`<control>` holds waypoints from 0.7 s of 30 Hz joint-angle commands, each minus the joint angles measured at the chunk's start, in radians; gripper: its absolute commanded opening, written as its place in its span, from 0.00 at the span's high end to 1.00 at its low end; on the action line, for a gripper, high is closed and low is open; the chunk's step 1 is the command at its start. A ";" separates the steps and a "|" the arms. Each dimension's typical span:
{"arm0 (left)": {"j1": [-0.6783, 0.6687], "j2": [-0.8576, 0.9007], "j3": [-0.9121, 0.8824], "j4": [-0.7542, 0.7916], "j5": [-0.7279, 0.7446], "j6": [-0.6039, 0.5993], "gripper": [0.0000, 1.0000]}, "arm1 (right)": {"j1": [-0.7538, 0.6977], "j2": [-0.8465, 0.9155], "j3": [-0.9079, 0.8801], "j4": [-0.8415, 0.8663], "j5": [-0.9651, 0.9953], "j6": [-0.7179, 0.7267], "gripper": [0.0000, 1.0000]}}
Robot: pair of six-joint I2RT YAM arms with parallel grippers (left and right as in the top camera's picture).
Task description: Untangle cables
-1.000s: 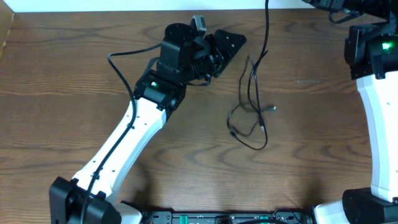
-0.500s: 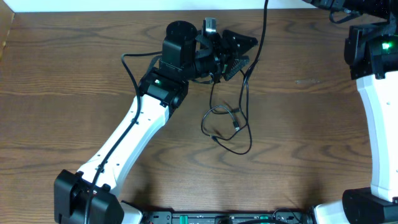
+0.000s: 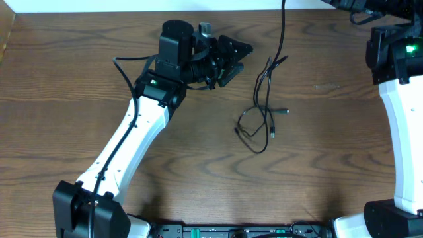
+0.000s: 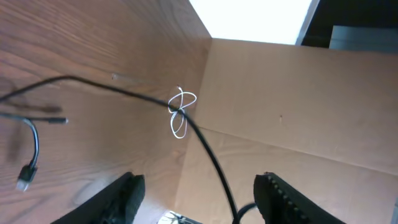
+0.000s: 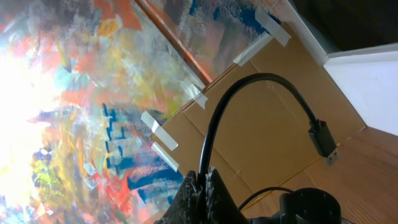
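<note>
The work surface is a brown wood-grain table [image 3: 66,79]. A thin black cable [image 3: 259,112] hangs above it right of centre in loose, overlapping loops. One small plug end [image 3: 284,112] points right, a second plug end [image 3: 273,134] sits just below it, and a single strand leads from the loops toward the table's far edge.

A dark brown wooden table [image 3: 59,79] with strong grain fills the overhead view. A thin white strip [image 3: 99,5] runs along its far edge, and a piece of cardboard [image 3: 5,36] shows at the left corner. From the left wrist, a plain cardboard panel [image 4: 292,130] stands at the table's edge, with bright white light [image 4: 255,18] above it. The right wrist view shows a colourful painting [image 5: 93,106], washed out by glare on the left, with cardboard [image 5: 261,118] fixed below it by strips of tape [image 5: 163,147], beside a white wall [image 5: 370,87].
</note>
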 commanded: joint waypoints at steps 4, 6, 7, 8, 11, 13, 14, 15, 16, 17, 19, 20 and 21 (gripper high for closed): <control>-0.051 0.011 0.009 -0.002 0.016 -0.034 0.34 | 0.010 -0.020 0.019 0.006 0.040 -0.015 0.99; -0.061 0.011 0.009 0.000 0.016 -0.065 0.33 | 0.013 -0.020 0.019 0.006 0.040 -0.015 0.99; -0.061 0.011 0.009 0.008 0.016 -0.072 0.33 | 0.015 -0.020 0.019 0.006 0.040 -0.015 0.99; -0.061 0.011 0.009 0.018 0.016 -0.080 0.33 | 0.017 -0.020 0.019 0.006 0.039 -0.015 0.99; -0.061 0.011 0.009 0.058 0.016 -0.115 0.33 | 0.031 -0.021 0.019 0.007 0.040 -0.015 0.99; -0.061 0.011 0.009 0.088 0.012 -0.116 0.33 | 0.040 -0.021 0.019 0.007 0.040 -0.015 0.99; -0.061 0.011 0.009 0.095 0.008 -0.115 0.34 | 0.044 -0.021 0.019 0.007 0.040 -0.014 0.99; -0.061 0.011 0.009 0.096 -0.001 -0.115 0.39 | 0.045 -0.020 0.019 0.007 0.040 -0.014 0.99; -0.061 0.011 0.009 0.095 -0.015 -0.114 0.43 | 0.046 -0.021 0.019 0.007 0.040 -0.014 0.99; -0.061 0.011 0.009 0.095 -0.034 -0.106 0.47 | 0.046 -0.021 0.019 0.007 0.040 -0.014 0.99; -0.061 0.011 0.009 0.095 -0.059 -0.082 0.57 | 0.046 -0.021 0.019 0.012 0.040 -0.014 0.99; -0.061 0.011 0.009 0.095 -0.070 -0.074 0.62 | 0.046 -0.021 0.019 0.015 0.040 -0.014 0.99; -0.061 0.011 0.009 0.095 -0.080 -0.058 0.67 | 0.046 -0.021 0.019 0.015 0.040 -0.014 0.99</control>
